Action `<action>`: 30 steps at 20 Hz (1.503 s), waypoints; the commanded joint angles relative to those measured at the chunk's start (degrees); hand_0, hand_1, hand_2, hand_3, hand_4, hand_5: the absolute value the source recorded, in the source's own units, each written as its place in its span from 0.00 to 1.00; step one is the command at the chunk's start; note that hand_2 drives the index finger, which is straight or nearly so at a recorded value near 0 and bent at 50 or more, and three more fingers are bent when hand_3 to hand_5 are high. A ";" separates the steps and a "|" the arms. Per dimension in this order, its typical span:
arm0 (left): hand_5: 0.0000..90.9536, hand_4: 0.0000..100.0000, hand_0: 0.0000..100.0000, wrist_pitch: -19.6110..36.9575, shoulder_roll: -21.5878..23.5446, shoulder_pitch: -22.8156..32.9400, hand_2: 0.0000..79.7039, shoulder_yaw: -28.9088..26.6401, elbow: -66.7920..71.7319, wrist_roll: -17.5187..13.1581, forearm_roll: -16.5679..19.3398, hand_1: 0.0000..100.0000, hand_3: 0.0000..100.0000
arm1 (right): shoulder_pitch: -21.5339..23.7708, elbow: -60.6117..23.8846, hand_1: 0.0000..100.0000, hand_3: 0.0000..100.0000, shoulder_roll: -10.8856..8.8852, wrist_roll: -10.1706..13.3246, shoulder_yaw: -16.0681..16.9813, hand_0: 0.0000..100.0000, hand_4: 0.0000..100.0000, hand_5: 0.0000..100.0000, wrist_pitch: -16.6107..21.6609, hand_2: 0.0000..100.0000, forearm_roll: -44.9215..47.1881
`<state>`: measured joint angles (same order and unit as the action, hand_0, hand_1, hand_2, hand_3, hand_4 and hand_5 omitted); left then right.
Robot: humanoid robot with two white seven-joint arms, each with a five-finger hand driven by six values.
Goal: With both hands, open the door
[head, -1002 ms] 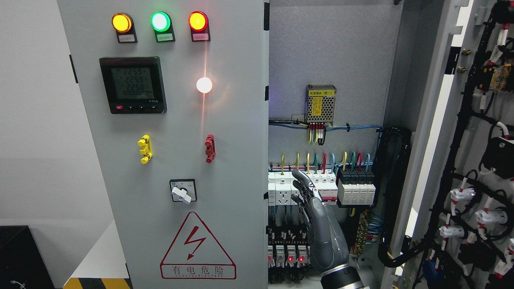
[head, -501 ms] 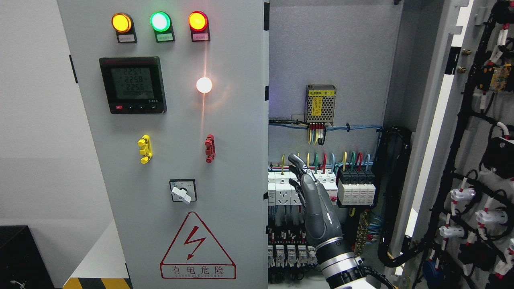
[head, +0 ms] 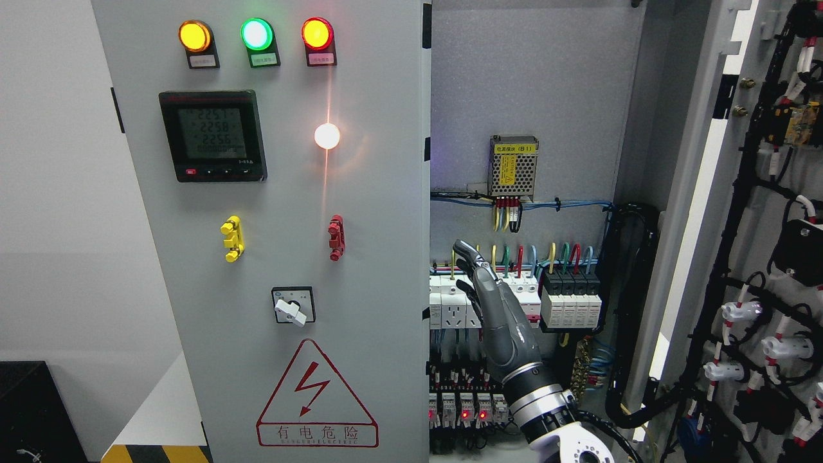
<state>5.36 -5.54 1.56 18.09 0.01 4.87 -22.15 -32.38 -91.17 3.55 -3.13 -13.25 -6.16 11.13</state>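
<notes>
The cabinet's left door (head: 289, 193) is a grey panel with three lamps, a meter and a warning triangle, and it stands closed. The right door (head: 771, 257) is swung wide open, showing the wiring on its inner face. My right hand (head: 472, 270) rises from the bottom edge, right of the middle, into the open half of the cabinet. Its grey fingers (head: 464, 251) are stretched out, hold nothing, and lean left toward the left door's free edge (head: 429, 257), a short gap away. No left arm shows.
Behind the hand runs a row of white breakers (head: 521, 299), with a metal power supply (head: 513, 166) above. A black cable bundle (head: 633, 308) hangs along the cabinet's right wall. A black box (head: 26, 411) stands at the lower left.
My right hand has shifted left in front of the breakers, nearer the left door's edge. Both doors stay where they were.
</notes>
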 commanded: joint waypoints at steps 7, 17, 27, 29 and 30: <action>0.00 0.00 0.00 0.18 -0.09 0.47 0.00 -0.16 -0.01 -0.04 0.00 0.00 0.00 | -1.37 2.40 0.00 0.00 -1.35 -0.39 1.91 0.19 0.00 0.00 -0.69 0.00 3.63; 0.00 0.00 0.00 0.18 -0.18 0.03 0.00 -0.16 -2.21 -0.04 0.09 0.00 0.00 | -1.81 2.04 0.00 0.00 -2.67 -0.57 1.83 0.19 0.00 0.00 -0.78 0.00 8.90; 0.00 0.00 0.00 0.18 -0.09 -0.59 0.00 -0.25 -2.12 -0.04 0.09 0.00 0.00 | -1.99 2.04 0.00 0.00 -3.02 -2.76 1.21 0.19 0.00 0.00 -0.87 0.00 8.91; 0.00 0.00 0.00 0.18 0.26 -0.50 0.00 -0.25 -1.95 -0.13 0.09 0.00 0.00 | -1.90 1.52 0.00 0.00 -3.02 -2.76 1.21 0.19 0.00 0.00 -0.87 0.00 8.91; 0.00 0.00 0.00 0.18 0.35 -0.50 0.00 -0.25 -1.94 -0.04 0.09 0.00 0.00 | -1.99 1.34 0.00 0.00 -3.02 -2.85 1.12 0.19 0.00 0.00 -0.87 0.00 8.91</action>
<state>5.56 -5.62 0.04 17.93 -1.42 4.83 -22.06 -34.39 -89.25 0.54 -5.70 -11.83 -7.04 19.78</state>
